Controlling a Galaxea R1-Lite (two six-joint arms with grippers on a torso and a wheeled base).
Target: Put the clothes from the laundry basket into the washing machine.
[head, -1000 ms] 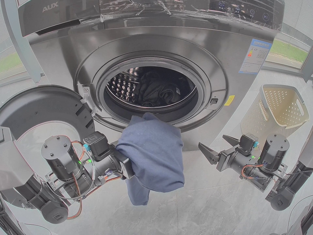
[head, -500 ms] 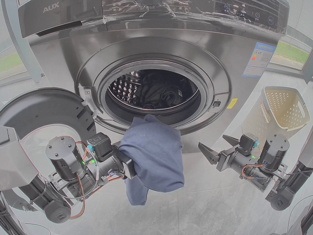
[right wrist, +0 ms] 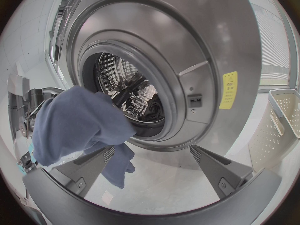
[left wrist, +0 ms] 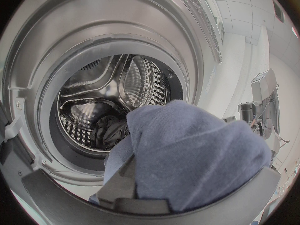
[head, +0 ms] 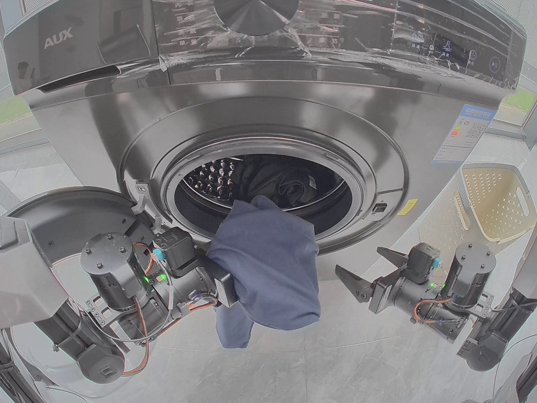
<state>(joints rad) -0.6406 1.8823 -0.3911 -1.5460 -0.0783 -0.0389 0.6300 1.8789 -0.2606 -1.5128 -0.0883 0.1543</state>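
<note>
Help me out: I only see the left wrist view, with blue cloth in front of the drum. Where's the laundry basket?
Observer: The laundry basket is on the floor to the robot's right of the washing machine, beyond the right hand.
Operator: Is that hand carrying anything?
Observer: No, it is open, with nothing in it.
</note>
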